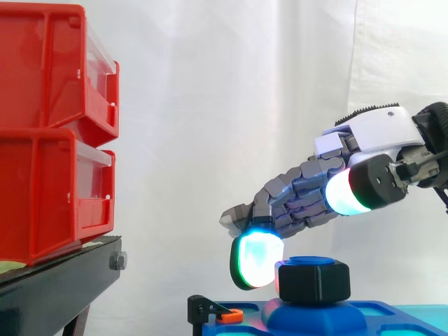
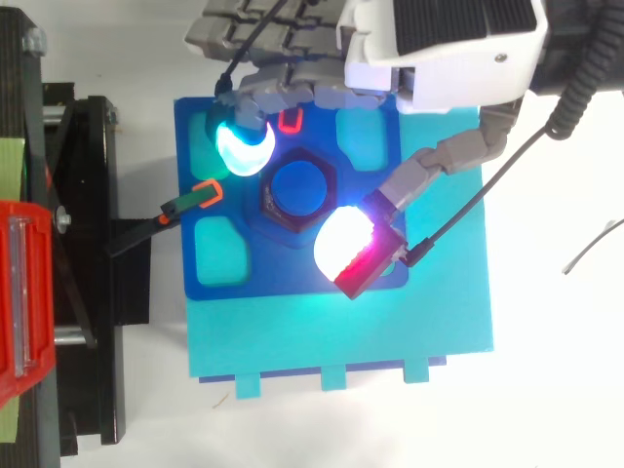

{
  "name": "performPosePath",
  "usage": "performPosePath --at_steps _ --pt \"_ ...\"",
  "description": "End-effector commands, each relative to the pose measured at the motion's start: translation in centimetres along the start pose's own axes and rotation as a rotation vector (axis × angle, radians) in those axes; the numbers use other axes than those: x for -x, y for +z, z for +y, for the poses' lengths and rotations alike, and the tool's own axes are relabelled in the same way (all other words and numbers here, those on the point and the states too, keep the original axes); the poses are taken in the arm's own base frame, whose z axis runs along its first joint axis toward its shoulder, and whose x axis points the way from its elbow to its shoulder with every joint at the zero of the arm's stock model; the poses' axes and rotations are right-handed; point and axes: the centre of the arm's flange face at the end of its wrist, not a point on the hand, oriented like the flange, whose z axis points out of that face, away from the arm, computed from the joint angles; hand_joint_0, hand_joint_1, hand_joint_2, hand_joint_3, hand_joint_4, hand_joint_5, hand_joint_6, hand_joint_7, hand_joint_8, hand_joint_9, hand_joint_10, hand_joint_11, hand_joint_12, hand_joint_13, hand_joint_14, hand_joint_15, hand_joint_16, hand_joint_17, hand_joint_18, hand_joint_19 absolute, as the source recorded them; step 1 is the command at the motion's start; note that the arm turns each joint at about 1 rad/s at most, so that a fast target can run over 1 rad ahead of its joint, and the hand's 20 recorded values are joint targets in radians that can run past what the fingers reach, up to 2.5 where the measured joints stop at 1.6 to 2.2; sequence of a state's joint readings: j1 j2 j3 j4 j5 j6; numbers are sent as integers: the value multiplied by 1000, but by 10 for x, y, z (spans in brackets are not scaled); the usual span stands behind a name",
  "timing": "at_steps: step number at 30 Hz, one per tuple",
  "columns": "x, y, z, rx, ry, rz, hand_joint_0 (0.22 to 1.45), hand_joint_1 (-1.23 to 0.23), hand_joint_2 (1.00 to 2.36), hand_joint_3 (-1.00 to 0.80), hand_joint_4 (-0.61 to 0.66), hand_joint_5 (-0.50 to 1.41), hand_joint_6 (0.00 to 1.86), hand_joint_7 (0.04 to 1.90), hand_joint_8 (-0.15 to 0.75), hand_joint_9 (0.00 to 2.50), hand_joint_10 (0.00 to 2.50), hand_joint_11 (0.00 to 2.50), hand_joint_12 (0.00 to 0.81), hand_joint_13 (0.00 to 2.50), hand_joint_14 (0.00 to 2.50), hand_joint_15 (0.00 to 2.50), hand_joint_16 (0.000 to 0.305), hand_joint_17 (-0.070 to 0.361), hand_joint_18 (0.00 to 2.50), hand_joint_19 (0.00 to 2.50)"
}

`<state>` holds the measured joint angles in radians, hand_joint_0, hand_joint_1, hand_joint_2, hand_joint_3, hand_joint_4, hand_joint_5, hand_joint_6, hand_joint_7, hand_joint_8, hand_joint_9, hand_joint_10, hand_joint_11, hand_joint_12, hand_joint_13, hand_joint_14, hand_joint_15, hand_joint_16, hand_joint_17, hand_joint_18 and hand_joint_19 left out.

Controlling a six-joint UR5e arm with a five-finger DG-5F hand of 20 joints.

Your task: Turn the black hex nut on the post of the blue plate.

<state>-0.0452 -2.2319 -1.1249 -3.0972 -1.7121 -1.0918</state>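
Hovering over the blue plate [image 2: 292, 281], the hand [image 1: 371, 133] comes in from the right in the side view, fingers bent down and spread apart, not clamped on anything. One glowing green-white fingertip [image 1: 255, 260] sits at nut height just beside the left face of the black hex nut [image 1: 313, 281]; can't tell if it touches. Thumb pad [image 2: 341, 242], white with a red edge, shows over the nut's lower-right corner from above, but the side view puts it higher than the nut, apart from it. Nut sits on the blue post [image 2: 300, 187] at the plate's middle, post top poking through. Plate lies on a lighter cyan base [image 2: 341, 336]. Small orange clip [image 2: 206, 193] on a black bracket at the plate's left edge. Red bins [image 1: 42, 140] stacked on the black stand [image 1: 56, 283] at left, well apart from the plate.
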Motion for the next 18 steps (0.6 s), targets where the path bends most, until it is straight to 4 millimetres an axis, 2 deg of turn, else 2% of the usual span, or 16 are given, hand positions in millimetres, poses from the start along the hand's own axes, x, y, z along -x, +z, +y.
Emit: performPosePath --at_steps 1,5,8,11,18 --pt "2 -1 -1 1 1 5 303 -328 1000 -500 277 -254 503 956 247 0 0 0 414 15 0 0 62 139 0 0" --pt "1 -2 -1 -3 -4 13 315 -272 1000 -500 274 -253 503 954 245 0 0 0 411 13 0 0 61 138 0 0" --pt "5 -3 -2 -7 -6 16 346 -80 1000 -500 264 -253 503 955 235 0 0 0 399 7 0 0 59 132 0 0" --pt "8 -4 -2 -12 -7 22 369 25 1000 -500 249 -253 503 956 226 0 0 0 383 2 0 0 57 127 0 0" --pt "6 -8 -1 -30 -11 59 382 85 1000 -500 243 -252 503 960 218 1 0 0 374 1 0 0 55 124 0 0"
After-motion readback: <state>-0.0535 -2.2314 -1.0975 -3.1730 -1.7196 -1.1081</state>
